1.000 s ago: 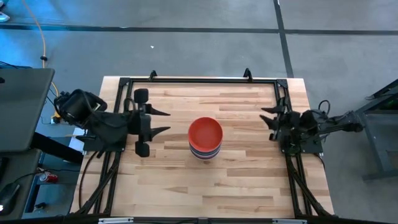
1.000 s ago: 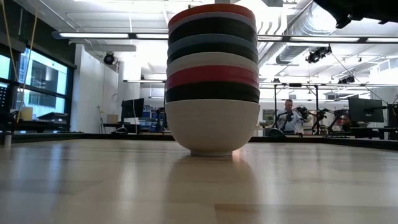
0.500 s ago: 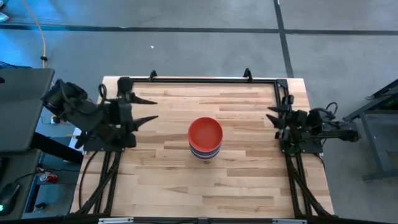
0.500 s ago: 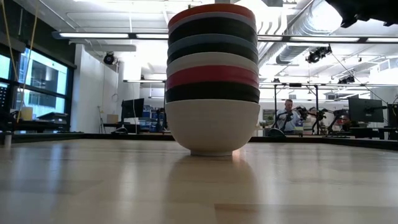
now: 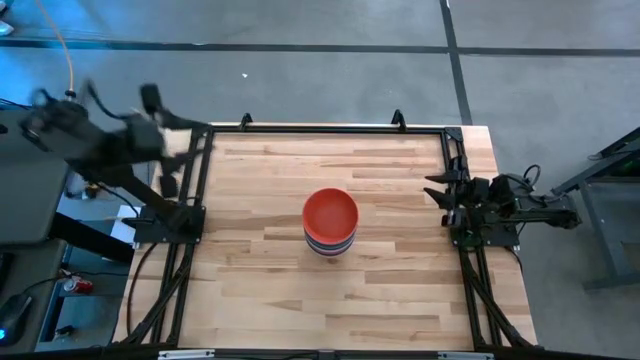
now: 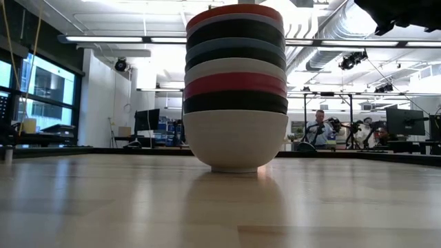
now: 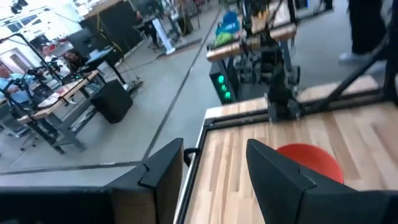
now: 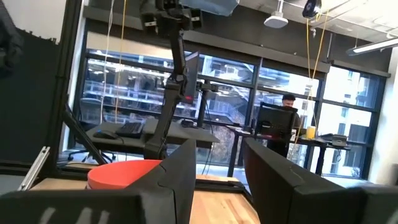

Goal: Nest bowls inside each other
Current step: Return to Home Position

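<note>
The left arm [image 5: 110, 145] has swung back past the bench [image 5: 400, 285] edge, its jaws open and empty. The right jaws, likewise open and empty, stay parked. We find the bowl stack [image 5: 330, 220] well apart between them: nesting looks complete.

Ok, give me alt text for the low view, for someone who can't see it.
A tall stack of nested bowls stands on the wooden table, white bowl at the bottom, red bowl on top. Part of a dark robot arm shows upper right; a person is far behind.
</note>
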Available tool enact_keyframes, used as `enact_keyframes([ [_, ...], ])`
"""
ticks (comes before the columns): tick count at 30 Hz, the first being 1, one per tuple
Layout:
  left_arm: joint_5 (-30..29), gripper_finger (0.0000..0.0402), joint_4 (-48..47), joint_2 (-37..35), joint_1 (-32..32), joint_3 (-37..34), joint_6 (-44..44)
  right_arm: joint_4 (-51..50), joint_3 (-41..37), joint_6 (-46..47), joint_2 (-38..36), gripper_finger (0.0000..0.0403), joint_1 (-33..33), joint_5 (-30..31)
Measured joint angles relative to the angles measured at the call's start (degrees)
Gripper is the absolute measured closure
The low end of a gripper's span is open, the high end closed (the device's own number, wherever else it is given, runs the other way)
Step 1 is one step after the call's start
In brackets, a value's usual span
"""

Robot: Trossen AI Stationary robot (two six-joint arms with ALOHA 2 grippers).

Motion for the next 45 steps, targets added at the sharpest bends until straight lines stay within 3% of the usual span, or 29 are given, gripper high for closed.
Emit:
enact_keyframes([
  [5,1.45,0.0235,0.07,-5.96,0.00,0.02,-1.41,-0.11,0.00,0.44,0.02,0.0277,0.00,-0.15],
  [8,8.32,0.0235,1.33,-9.15,0.00,0.04,-1.84,-0.17,0.00,1.01,0.02,0.0277,0.00,-0.19],
  [15,39.77,0.0235,5.55,-13.04,0.00,0.00,3.74,-0.43,0.00,1.27,0.02,0.0277,0.00,-0.24],
  [19,49.32,0.0235,3.26,-15.70,0.00,0.02,7.67,-0.14,0.00,2.91,0.02,0.0277,0.00,-0.25],
  [26,52.12,0.0235,1.07,-21.08,0.00,-0.23,13.83,-0.13,0.00,5.15,0.02,0.0277,0.00,-0.25],
  [29,52.39,0.0235,3.60,-24.90,-0.04,-4.11,15.47,-0.11,0.00,5.55,0.04,0.0277,0.00,-0.24],
  [33,55.55,0.0235,12.04,-31.19,-0.04,-15.85,19.21,-0.02,0.00,5.12,0.04,0.0277,0.00,0.58],
  [45,53.77,0.0235,40.12,-48.15,0.00,-53.54,19.37,0.39,0.00,3.63,0.04,0.0277,0.00,0.69],
])
